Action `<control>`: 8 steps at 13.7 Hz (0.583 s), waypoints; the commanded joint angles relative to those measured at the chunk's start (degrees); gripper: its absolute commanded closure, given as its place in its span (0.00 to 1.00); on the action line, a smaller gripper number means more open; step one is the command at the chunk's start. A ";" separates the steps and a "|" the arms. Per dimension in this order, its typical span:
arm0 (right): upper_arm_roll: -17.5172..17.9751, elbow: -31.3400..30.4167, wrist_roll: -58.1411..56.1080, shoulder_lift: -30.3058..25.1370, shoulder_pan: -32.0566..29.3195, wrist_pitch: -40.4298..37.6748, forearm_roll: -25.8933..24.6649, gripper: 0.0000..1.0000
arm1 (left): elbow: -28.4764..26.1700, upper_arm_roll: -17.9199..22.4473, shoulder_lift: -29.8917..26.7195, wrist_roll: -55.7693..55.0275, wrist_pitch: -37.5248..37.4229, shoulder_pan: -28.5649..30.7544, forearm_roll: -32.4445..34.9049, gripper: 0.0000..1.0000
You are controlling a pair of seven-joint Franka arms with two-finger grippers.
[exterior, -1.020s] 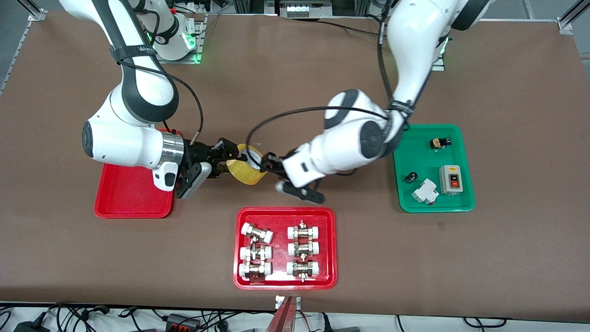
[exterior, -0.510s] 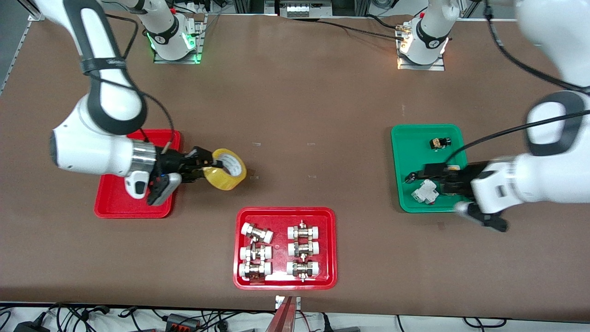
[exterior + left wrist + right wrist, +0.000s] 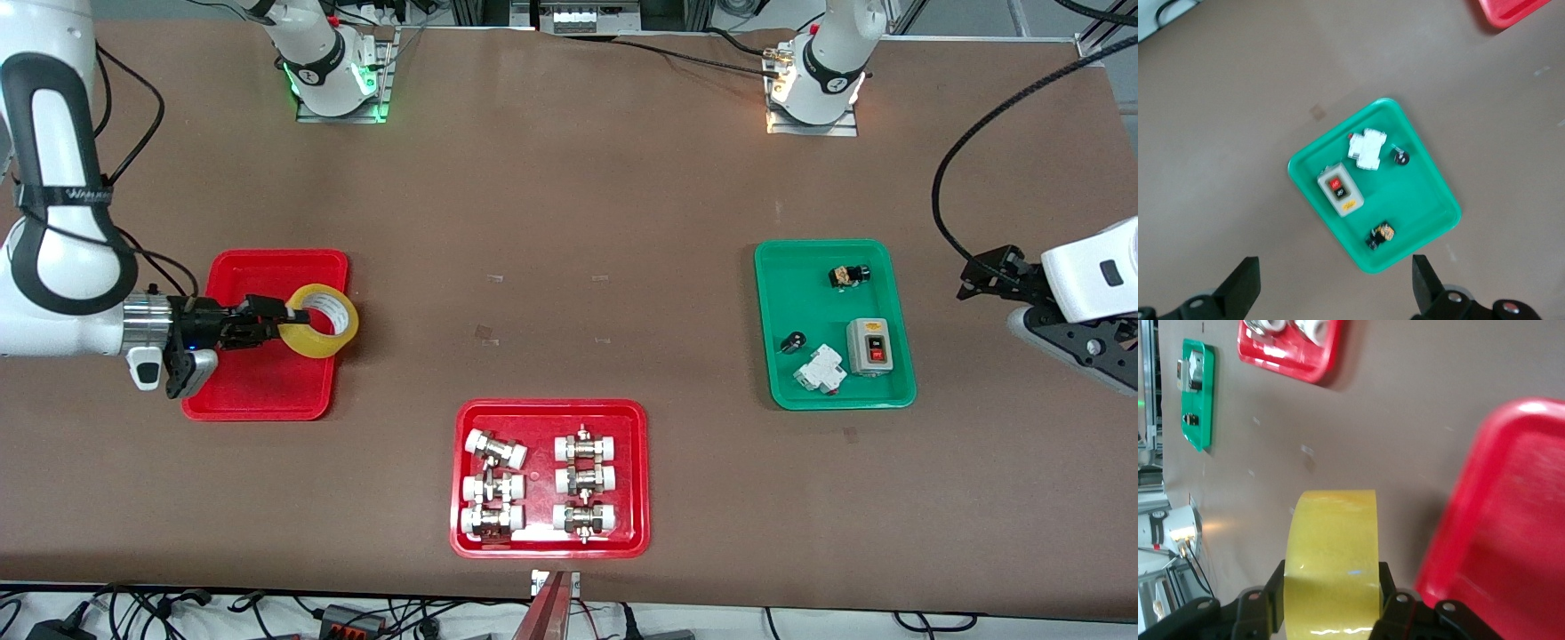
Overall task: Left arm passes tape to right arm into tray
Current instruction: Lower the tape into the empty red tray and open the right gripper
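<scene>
We found the right arm reaching in from its end of the table, its silver wrist ring leading to the right gripper, which was pinching the tape across its width, one finger on each flat side. The yellow roll hung in the air over the edge of the plain red tray, the edge toward the middle of the table, and it did not touch the tray floor as far as we could tell. In the right wrist view the tape stood on edge between the black fingers, with the tray's rim just beside it. Nearer to the front camera, near the table's middle, lay the red tray of fittings, holding six white-capped metal pieces in two columns. Toward the left arm's end sat the green tray, with a grey switch box, a white breaker and two small dark parts in it. The left gripper hung over bare table past the green tray, toward the table's end, its fingers spread wide and holding nothing; the left wrist view looked down on the green tray between those parted fingertips.
</scene>
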 commanded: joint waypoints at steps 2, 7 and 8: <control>1.14 0.68 -9.64 5.13 -4.78 -1.19 -2.31 1.00 | -19.82 -1.23 -12.98 -20.30 5.03 1.07 -3.58 0.00; 1.14 0.69 -10.27 5.40 -4.44 2.84 -10.56 0.01 | -29.02 -1.76 -19.09 -21.20 11.50 1.34 -3.67 0.00; 1.14 0.68 -10.53 5.40 -4.00 4.25 -12.67 0.00 | -30.15 -1.93 -20.14 -21.21 11.68 1.25 -3.41 0.00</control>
